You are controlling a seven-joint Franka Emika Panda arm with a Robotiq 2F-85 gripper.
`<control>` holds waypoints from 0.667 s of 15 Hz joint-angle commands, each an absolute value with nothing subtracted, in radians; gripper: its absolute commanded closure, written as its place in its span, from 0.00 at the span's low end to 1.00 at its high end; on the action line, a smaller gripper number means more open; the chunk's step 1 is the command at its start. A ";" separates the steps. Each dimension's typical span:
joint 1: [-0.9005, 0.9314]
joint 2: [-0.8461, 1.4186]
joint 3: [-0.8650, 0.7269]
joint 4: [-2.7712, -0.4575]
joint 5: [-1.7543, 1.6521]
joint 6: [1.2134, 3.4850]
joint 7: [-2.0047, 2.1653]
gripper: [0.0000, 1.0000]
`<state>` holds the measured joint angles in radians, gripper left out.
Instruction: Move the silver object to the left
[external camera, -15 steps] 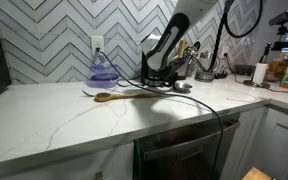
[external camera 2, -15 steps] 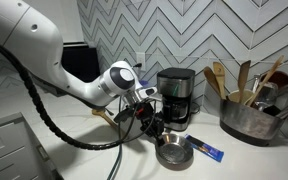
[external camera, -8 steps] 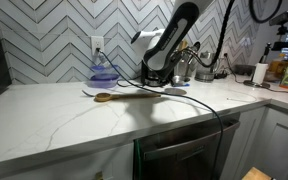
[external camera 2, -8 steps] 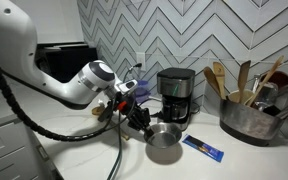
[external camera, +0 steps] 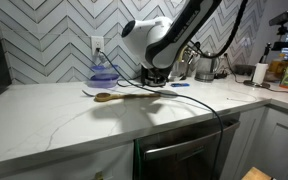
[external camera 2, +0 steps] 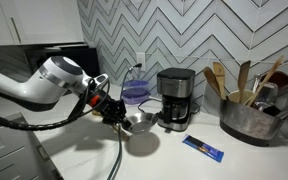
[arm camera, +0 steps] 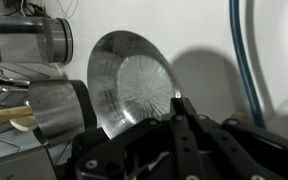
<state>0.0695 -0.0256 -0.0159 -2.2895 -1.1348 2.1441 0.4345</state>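
Observation:
The silver object is a small shiny round metal bowl. My gripper is shut on its rim and holds it tilted a little above the white counter. In the wrist view the bowl fills the middle, its inside facing the camera, with my gripper pinching its lower right rim. In an exterior view my gripper hangs over the back of the counter near the wooden spoon; the bowl itself is hard to make out there.
A black coffee maker and a purple bowl stand by the wall behind the gripper. A blue packet lies on the counter. A steel pot with wooden utensils stands further along. A black cable trails over the counter edge.
My gripper has lifted the silver bowl off the counter and moved it a short way sideways, away from the blue packet but still beside the coffee maker, and tilted it more. The arm has swung along with it.

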 commanded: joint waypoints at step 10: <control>0.050 -0.092 0.014 -2.353 -1.135 2.212 0.362 0.97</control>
